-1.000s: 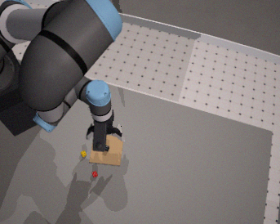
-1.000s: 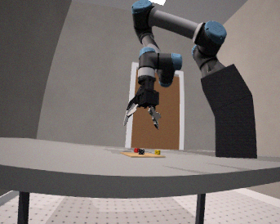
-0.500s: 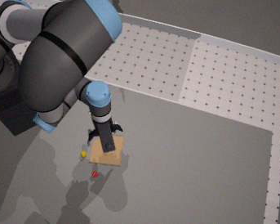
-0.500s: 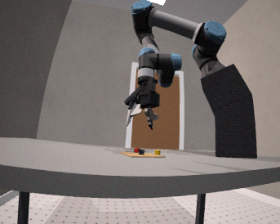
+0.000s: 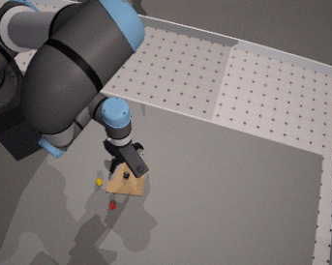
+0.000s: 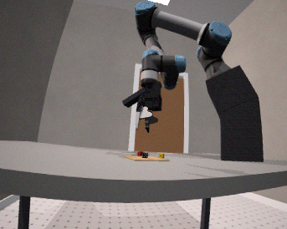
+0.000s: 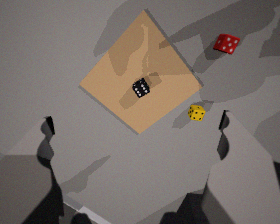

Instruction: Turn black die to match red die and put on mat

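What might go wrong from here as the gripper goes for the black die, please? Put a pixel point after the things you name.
The open gripper (image 5: pixel 126 161) (image 6: pixel 142 129) (image 7: pixel 135 114) spans far more than the black die (image 5: pixel 126 175) (image 6: pixel 145 155) (image 7: pixel 141 88), so a finger could knock the yellow die (image 5: pixel 99 182) (image 6: pixel 161 155) (image 7: pixel 196 113) close beside the mat (image 5: pixel 135 190) (image 6: pixel 158 159) (image 7: pixel 113 72). The jaws also look turned relative to the black die's sides, so closing might twist it.
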